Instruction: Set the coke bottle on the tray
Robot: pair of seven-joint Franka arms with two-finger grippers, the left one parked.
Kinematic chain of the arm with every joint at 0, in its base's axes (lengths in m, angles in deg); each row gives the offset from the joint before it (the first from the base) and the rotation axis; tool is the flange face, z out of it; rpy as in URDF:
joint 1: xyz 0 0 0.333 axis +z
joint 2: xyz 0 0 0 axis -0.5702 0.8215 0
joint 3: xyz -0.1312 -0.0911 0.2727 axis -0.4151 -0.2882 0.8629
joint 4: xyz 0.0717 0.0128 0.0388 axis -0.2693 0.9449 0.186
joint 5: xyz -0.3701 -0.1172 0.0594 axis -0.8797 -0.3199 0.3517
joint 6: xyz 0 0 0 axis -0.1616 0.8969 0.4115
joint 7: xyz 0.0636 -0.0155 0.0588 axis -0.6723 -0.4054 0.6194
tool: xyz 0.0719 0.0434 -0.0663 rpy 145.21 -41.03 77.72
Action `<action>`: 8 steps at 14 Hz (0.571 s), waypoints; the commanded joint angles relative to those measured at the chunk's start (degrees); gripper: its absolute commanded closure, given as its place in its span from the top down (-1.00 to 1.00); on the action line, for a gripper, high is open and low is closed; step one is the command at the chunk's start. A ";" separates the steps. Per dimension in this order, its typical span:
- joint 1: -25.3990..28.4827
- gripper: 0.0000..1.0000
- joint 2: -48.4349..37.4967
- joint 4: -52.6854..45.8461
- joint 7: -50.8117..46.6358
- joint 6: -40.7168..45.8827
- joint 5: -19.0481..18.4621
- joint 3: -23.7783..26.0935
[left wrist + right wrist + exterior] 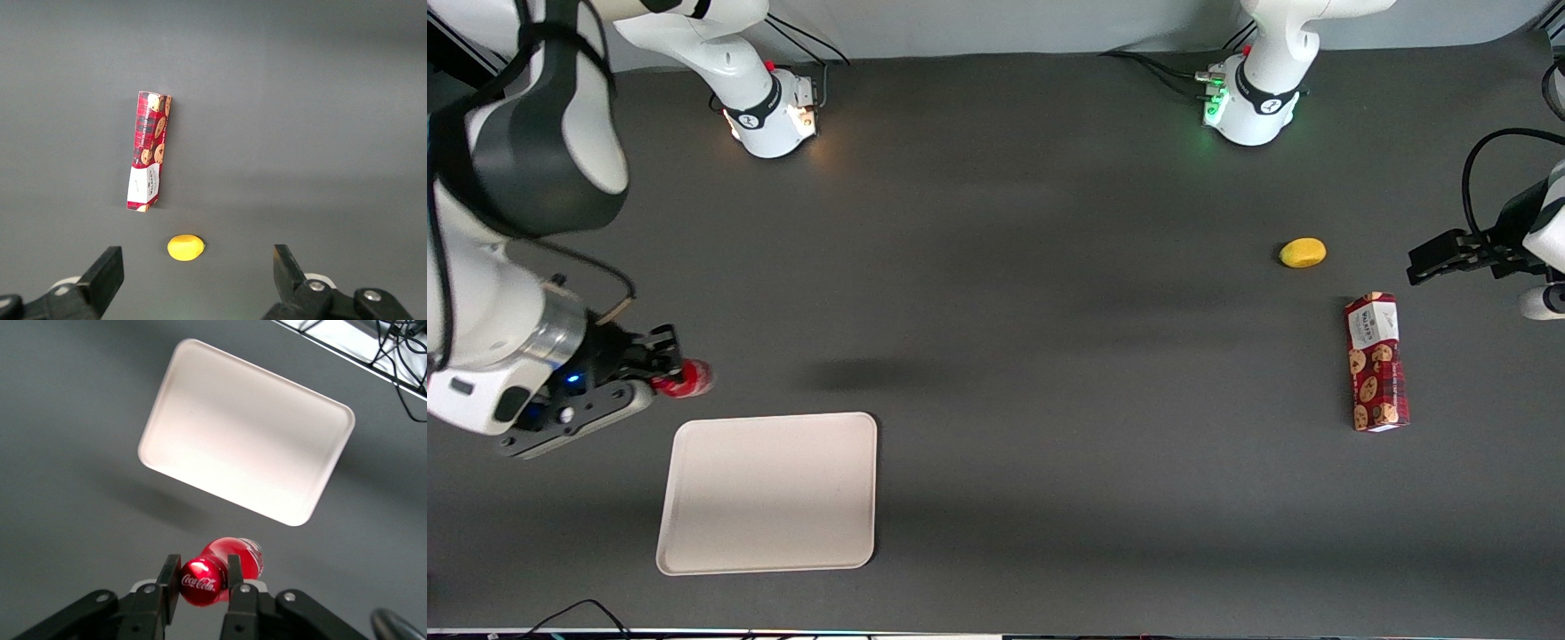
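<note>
Dark grey tabletop fills the scene — the gripper (203, 577) is clamped on the coke bottle (220, 570) near its cap, just beside the tray (769, 493) and farther from the front camera. Toward the parked arm's end lie a cookie box (1376, 363) and a lemon (1303, 252).

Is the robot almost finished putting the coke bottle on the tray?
Partway. Done: the pincer is shut on the coke bottle, gripping it near the cap. In hand: the bottle is held above the dark table, farther from the front camera than the tray, not over it. Left: carry it over the bare tray, set it down and let go.
</note>
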 commanded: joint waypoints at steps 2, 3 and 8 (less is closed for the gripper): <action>0.96 -0.89 -5.48 20.62 9.29 -17.81 2.77 -4.67; 0.96 -0.89 -6.19 24.94 10.53 -22.91 3.65 -4.76; 0.61 -0.88 -5.05 32.97 23.36 -36.66 11.73 -8.19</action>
